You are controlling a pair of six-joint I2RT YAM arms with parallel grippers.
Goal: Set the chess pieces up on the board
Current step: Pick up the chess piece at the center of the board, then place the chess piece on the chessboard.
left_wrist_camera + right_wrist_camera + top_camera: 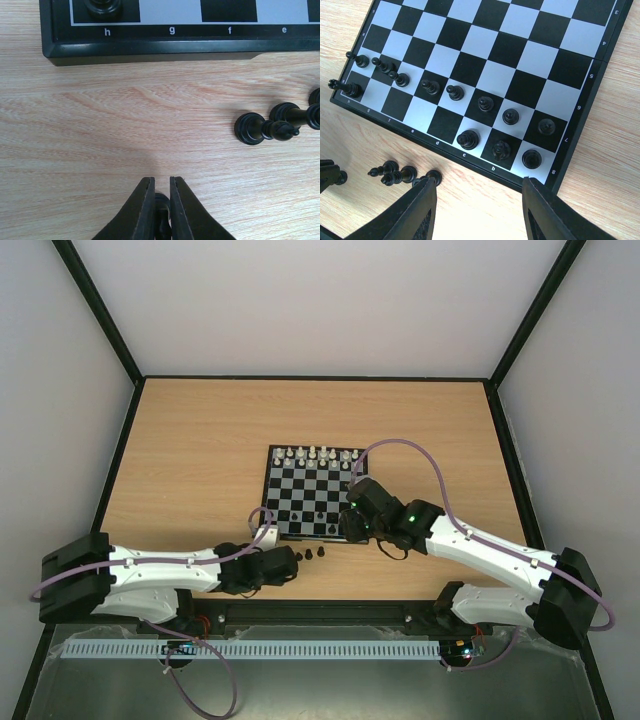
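The board (310,490) lies mid-table; it also shows in the right wrist view (485,50), and its near edge shows in the left wrist view (150,47). Several black pawns (455,92) stand in a row on it, with larger black pieces (468,139) behind them near the right corner. Loose black chess pieces (270,127) lie on the wood in front of the board (312,555). My left gripper (161,200) is shut on a black chess piece (161,206) just left of the loose ones. My right gripper (477,187) is open and empty above the board's near right corner.
White pieces (315,454) stand along the board's far edge. A black frame borders the table, and grey walls close it in. The right arm (480,550) reaches in from the right, with a purple cable looping over the board's right side.
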